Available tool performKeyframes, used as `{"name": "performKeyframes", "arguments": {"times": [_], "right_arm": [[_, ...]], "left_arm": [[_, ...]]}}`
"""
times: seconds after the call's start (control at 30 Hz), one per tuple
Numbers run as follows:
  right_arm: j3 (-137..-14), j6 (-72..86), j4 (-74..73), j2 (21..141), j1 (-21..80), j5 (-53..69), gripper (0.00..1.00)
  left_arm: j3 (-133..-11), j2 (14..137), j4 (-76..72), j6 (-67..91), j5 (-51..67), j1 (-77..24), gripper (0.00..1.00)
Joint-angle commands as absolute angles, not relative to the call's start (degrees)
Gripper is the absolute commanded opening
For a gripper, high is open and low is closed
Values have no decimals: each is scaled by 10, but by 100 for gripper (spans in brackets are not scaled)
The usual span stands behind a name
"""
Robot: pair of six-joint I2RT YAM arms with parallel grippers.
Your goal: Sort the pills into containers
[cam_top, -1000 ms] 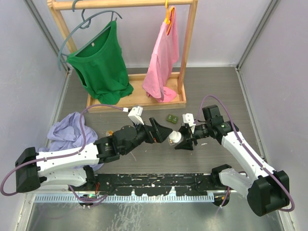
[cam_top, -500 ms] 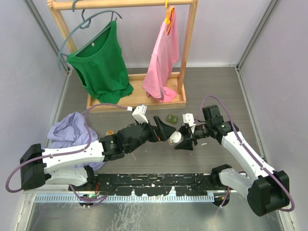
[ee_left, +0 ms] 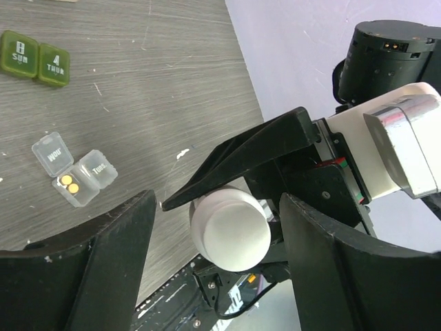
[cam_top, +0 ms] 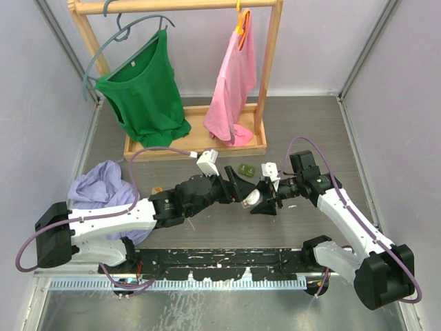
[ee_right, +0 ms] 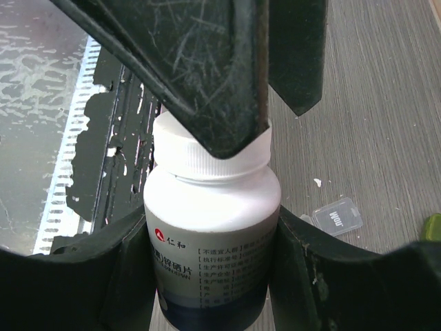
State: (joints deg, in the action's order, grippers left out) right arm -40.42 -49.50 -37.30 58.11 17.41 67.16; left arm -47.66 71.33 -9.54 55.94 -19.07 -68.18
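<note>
- The grey wood-grain surface (cam_top: 310, 131) is carrying everything. At its far end a wooden rack (cam_top: 269, 69) is holding a green top (cam_top: 145, 96) and a pink top (cam_top: 234, 83), and a lilac cloth (cam_top: 96, 189) is lying crumpled on the left.
- The two arms are meeting over the middle of the surface, nose to nose.
- The right hand (cam_top: 267, 196) is gripping a white pill bottle (ee_right: 210, 227) by its body, clear of the surface, with a finger pressing on each side.
- The left hand (cam_top: 238, 187) is straddling the bottle's cap (ee_left: 231, 231). Its jaws are standing apart, with a gap showing on each side in its wrist view, so it is not clamping yet.
- The clear pill box (ee_left: 72, 176) is lying on the surface under the hands. One lid is standing flipped open, and its neighbour is lying shut.
- The green pill box (ee_left: 36, 58) is lying a little farther off, with both lids shut. Its contents are hidden.
- Two yellow pills (ee_left: 67, 183) are sitting in the open clear compartment.
- Judging by this, the sorting is only beginning. One compartment is filled and the bottle is still capped. Unscrewing the cap, tipping out more pills and filling the other compartments, green box included, are all still waiting.
</note>
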Motion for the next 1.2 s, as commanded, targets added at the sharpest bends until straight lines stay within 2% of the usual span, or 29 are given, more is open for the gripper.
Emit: {"name": "performKeyframes", "arguments": {"times": [0.0,0.37,0.63,0.83,0.97,1.1,1.17], "right_arm": [[-429,-503,-356,571,174,682,15],[-427,-489,-343,571,173,673,15],[-426,-486,-340,572,173,670,15],[-425,-483,-339,573,174,670,15],[-425,-483,-339,574,174,674,15],[-425,-484,-340,573,174,681,15],[-424,-485,-341,573,174,684,15]], "left_arm": [[-506,714,-109,572,-173,-684,73],[-524,723,-67,580,-175,-693,63],[-528,743,-57,580,-163,-692,51],[-518,744,-73,554,-141,-693,24],[-479,742,-174,453,-76,-693,19],[-417,745,-340,285,60,-685,13],[-412,751,-366,222,126,-677,10]]}}
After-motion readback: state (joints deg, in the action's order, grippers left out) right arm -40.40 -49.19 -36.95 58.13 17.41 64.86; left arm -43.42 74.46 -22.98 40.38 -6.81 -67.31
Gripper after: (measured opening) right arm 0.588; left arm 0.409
